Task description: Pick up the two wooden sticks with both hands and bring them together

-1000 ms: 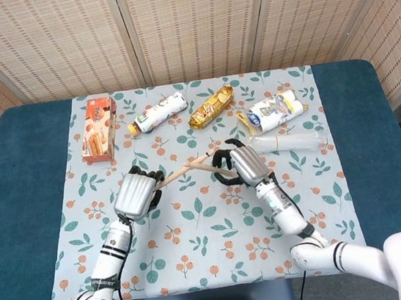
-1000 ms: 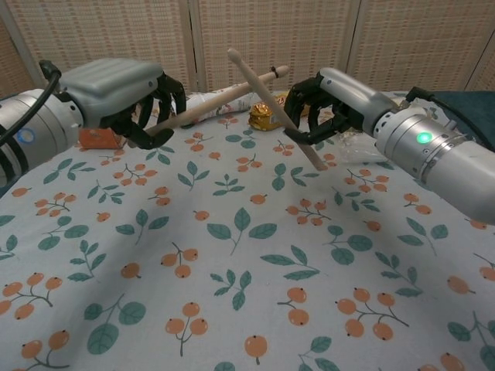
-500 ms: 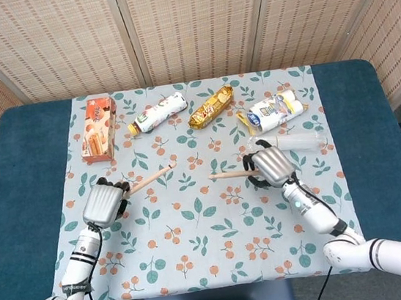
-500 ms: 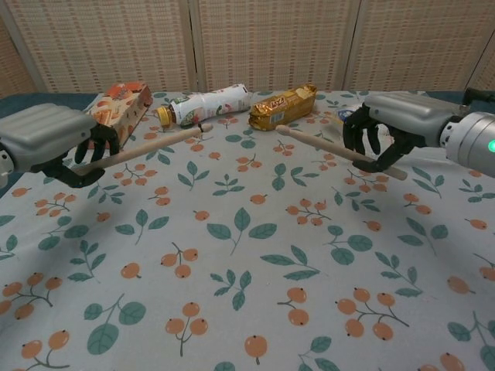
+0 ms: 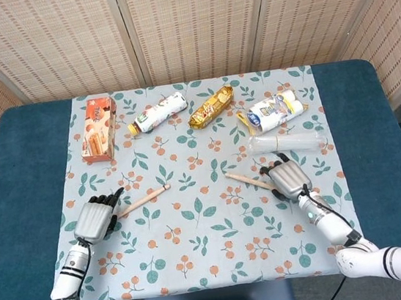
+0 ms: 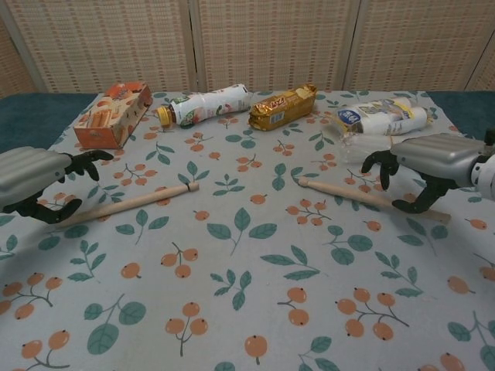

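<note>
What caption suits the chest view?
Two pale wooden sticks lie apart on the floral cloth, robot hands beside them.

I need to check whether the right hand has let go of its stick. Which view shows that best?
Chest view: the right hand arches over the right stick, fingers spread. In the head view the hand covers the stick's end.

left stick (image 5: pixel 143 200) on tablecloth (image 5: pixel 211 230) | right stick (image 5: pixel 249 180) well apart | snacks (image 5: pixel 211 106) behind

woven folding screen (image 5: pixel 191 22) behind; blue table (image 5: pixel 31 180), floral cloth (image 5: pixel 211 230)
</note>
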`<control>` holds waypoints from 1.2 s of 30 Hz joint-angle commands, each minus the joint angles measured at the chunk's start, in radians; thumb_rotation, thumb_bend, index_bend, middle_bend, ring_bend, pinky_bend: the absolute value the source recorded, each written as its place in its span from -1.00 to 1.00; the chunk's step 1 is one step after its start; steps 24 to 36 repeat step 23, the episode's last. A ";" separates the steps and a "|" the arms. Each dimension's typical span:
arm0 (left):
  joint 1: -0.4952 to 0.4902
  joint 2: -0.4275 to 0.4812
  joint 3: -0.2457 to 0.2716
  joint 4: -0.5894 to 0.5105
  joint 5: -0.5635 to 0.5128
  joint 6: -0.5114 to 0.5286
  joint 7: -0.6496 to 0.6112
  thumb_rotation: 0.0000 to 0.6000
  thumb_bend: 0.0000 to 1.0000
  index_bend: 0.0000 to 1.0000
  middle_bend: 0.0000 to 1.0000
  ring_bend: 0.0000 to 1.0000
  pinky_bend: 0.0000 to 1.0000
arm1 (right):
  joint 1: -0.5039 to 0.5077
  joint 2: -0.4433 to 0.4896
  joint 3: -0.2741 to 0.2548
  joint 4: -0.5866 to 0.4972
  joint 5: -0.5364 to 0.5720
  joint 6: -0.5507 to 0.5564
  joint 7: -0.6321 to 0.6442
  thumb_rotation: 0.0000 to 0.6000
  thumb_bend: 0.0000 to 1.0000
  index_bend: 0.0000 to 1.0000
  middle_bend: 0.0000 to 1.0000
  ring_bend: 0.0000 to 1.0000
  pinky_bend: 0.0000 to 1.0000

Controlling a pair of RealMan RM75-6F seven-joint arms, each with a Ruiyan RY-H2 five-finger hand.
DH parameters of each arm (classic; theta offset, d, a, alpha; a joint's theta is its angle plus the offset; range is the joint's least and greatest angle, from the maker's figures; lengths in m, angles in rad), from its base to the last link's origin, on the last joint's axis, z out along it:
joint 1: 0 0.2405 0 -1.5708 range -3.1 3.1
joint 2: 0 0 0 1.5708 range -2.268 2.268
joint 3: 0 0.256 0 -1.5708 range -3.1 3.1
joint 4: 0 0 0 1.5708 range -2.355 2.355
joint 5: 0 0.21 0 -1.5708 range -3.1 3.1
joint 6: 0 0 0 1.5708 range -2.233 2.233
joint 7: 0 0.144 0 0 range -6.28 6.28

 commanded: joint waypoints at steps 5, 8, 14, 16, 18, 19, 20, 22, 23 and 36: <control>0.036 0.041 -0.010 -0.038 0.068 0.038 -0.127 1.00 -0.17 -1.00 -1.00 -1.00 -0.50 | -0.010 0.132 -0.011 -0.210 0.069 0.046 -0.083 1.00 -0.75 -1.00 -1.00 -1.00 -1.00; 0.075 0.127 -0.015 -0.142 0.117 0.140 -0.165 1.00 -0.17 -1.00 -1.00 -1.00 -0.56 | -0.076 0.232 -0.027 -0.340 -0.017 0.180 -0.069 1.00 -0.75 -1.00 -1.00 -1.00 -1.00; 0.252 0.357 0.021 -0.312 0.174 0.397 -0.265 1.00 -0.17 -1.00 -1.00 -1.00 -0.66 | -0.390 0.396 -0.178 -0.475 -0.290 0.650 -0.022 1.00 -0.75 -1.00 -1.00 -1.00 -1.00; 0.314 0.390 0.037 -0.324 0.147 0.442 -0.289 1.00 -0.16 -1.00 -1.00 -1.00 -0.69 | -0.474 0.390 -0.202 -0.425 -0.325 0.752 0.027 1.00 -0.75 -1.00 -1.00 -1.00 -1.00; 0.374 0.392 0.049 -0.306 0.116 0.474 -0.327 1.00 -0.15 -1.00 -1.00 -1.00 -0.71 | -0.546 0.362 -0.209 -0.344 -0.326 0.824 0.077 1.00 -0.75 -1.00 -1.00 -1.00 -1.00; 0.393 0.383 0.051 -0.287 0.106 0.482 -0.342 1.00 -0.15 -1.00 -1.00 -1.00 -0.71 | -0.569 0.347 -0.205 -0.312 -0.313 0.838 0.098 1.00 -0.75 -1.00 -1.00 -1.00 -1.00; 0.408 0.371 0.051 -0.266 0.095 0.486 -0.353 1.00 -0.15 -1.00 -1.00 -1.00 -0.71 | -0.582 0.340 -0.202 -0.300 -0.292 0.831 0.108 1.00 -0.75 -1.00 -1.00 -1.00 -1.00; 0.421 0.366 0.049 -0.244 0.084 0.474 -0.344 1.00 -0.14 -1.00 -1.00 -1.00 -0.71 | -0.577 0.362 -0.197 -0.308 -0.298 0.800 0.129 1.00 -0.75 -1.00 -1.00 -1.00 -1.00; 0.425 0.366 0.044 -0.243 0.088 0.480 -0.350 1.00 -0.14 -1.00 -1.00 -1.00 -0.71 | -0.578 0.364 -0.184 -0.304 -0.300 0.804 0.144 1.00 -0.75 -1.00 -1.00 -1.00 -1.00; 0.425 0.366 0.044 -0.243 0.088 0.480 -0.350 1.00 -0.14 -1.00 -1.00 -1.00 -0.71 | -0.578 0.364 -0.184 -0.304 -0.300 0.804 0.144 1.00 -0.75 -1.00 -1.00 -1.00 -1.00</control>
